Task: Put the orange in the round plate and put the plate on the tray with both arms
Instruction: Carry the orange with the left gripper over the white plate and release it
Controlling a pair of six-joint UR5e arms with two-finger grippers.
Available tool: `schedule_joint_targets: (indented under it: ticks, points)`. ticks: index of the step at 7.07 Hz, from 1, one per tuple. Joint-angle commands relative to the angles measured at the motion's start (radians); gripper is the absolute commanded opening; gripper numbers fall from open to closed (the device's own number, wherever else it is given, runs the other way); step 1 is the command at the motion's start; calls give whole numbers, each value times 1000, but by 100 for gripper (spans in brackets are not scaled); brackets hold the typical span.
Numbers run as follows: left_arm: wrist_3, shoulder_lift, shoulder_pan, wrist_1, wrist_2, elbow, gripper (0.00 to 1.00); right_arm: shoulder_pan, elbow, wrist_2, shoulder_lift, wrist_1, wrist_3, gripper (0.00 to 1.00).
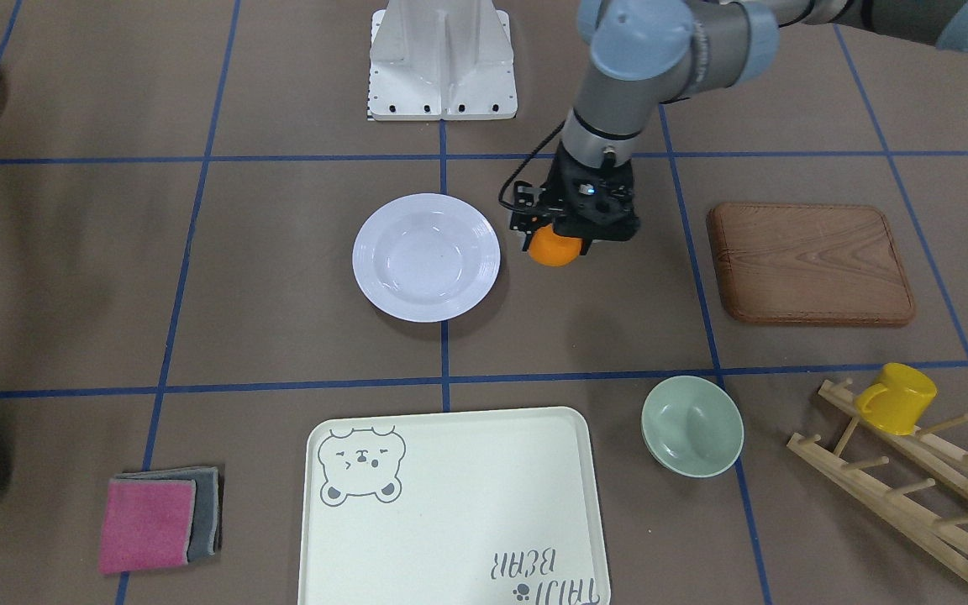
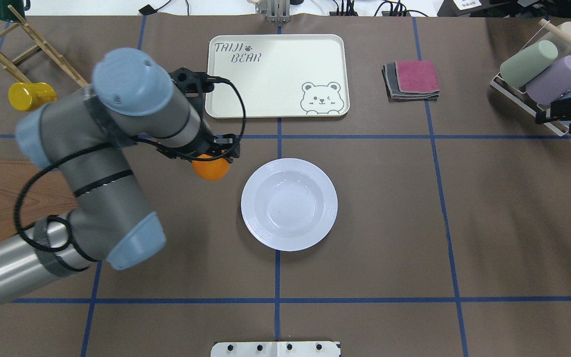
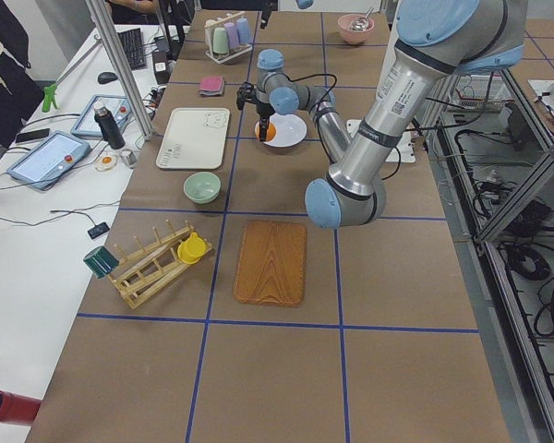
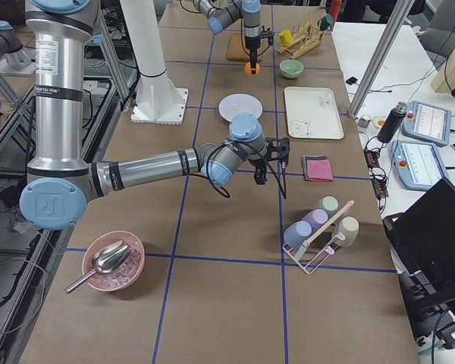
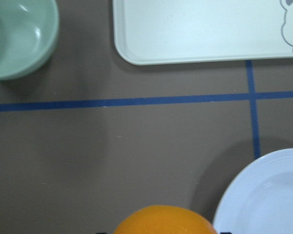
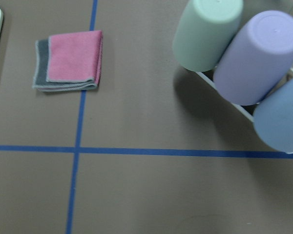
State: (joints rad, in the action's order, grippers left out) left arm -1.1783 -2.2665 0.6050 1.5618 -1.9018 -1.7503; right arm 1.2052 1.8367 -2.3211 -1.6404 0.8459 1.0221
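Observation:
My left gripper [image 1: 566, 238] is shut on the orange [image 1: 555, 250], a small bright fruit held just beside the round plate's [image 1: 426, 256] rim, on the side toward the wooden board. The white plate [image 2: 289, 204] is bare at the table's middle. In the left wrist view the orange [image 5: 163, 220] fills the bottom edge, with the plate [image 5: 268, 195] at the lower right. The cream bear tray [image 2: 275, 74] lies bare beyond the plate. My right gripper [image 2: 545, 115] hovers far off by the cup rack, and it is wide open.
A pale-green bowl [image 1: 692, 425] sits beside the tray. A wooden board [image 1: 812, 262] and a peg rack with a yellow mug [image 1: 897, 397] lie on the left arm's side. Folded cloths [image 2: 412, 78], a rack of cups [image 2: 543, 69] and a pink bowl [image 4: 112, 262] are on the right arm's side.

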Motion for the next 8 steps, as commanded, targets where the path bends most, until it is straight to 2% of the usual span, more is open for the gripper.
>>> schedule_joint_targets:
  ticks: [1,3,4,5,7,8]
  points:
    - [-163,-225,-140,4,146,250,0,-53,-2,32,-5,-128,163,100]
    - [-167,-239,-178,143,202,398,0,-61,-1,34,-12,-151,170,100]
    - [-158,-225,-185,174,216,406,44,-61,-2,34,-12,-151,171,100]
    - [-152,-222,-185,175,219,397,98,-61,-1,34,-12,-151,171,100]
    - [-144,-217,-183,162,216,342,99,-61,4,31,-12,-153,176,100]
    - [-63,-155,-165,134,208,224,99,-65,4,32,-10,-192,267,100]
